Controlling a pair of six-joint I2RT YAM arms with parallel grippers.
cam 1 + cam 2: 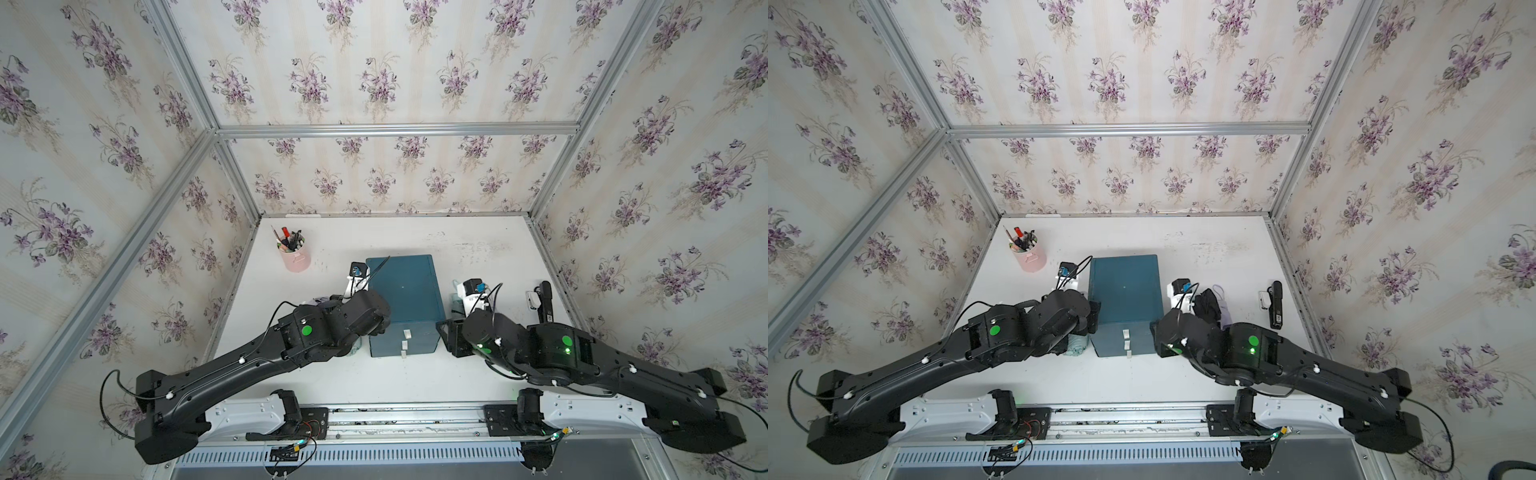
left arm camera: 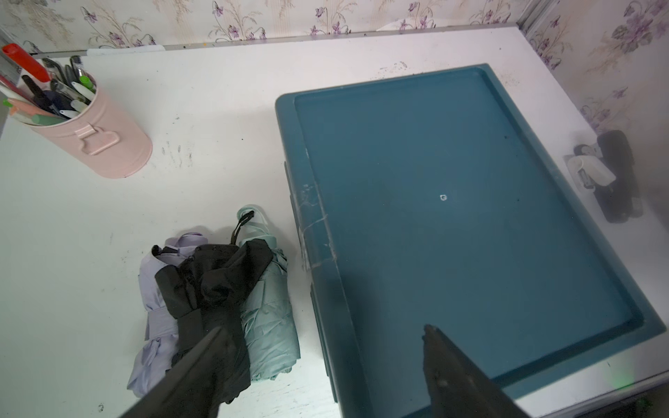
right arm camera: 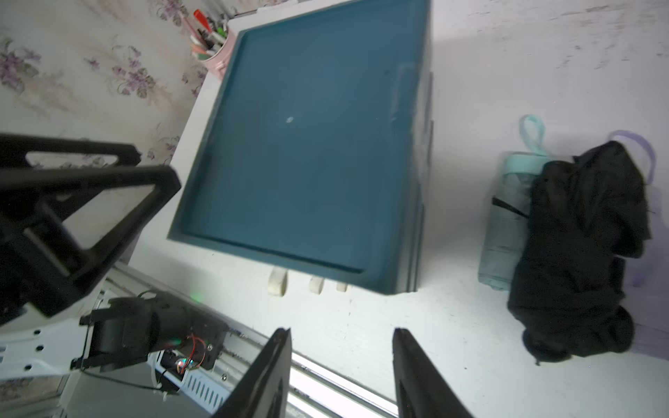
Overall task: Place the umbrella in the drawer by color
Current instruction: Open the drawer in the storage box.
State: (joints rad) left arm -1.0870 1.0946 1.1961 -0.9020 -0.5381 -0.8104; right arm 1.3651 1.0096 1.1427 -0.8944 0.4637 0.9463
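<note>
The teal drawer cabinet [image 1: 401,291] stands mid-table, its three white tabs [image 1: 404,344] facing the front and all drawers shut. Left of it lie three folded umbrellas side by side: lilac [image 2: 155,289], black [image 2: 210,282] and mint [image 2: 268,307]. Right of it lies a second pile: mint [image 3: 503,231], black [image 3: 579,235] and lilac [image 3: 646,275]. My left gripper [image 2: 323,327] is open and empty, one finger over the black umbrella, the other over the cabinet top. My right gripper [image 3: 342,330] is open and empty above bare table by the cabinet's front right corner.
A pink cup of pens [image 1: 296,255] stands at the back left. A black oblong object with a white piece [image 1: 545,301] lies near the right wall. Aluminium frame rails and papered walls close in the table on three sides.
</note>
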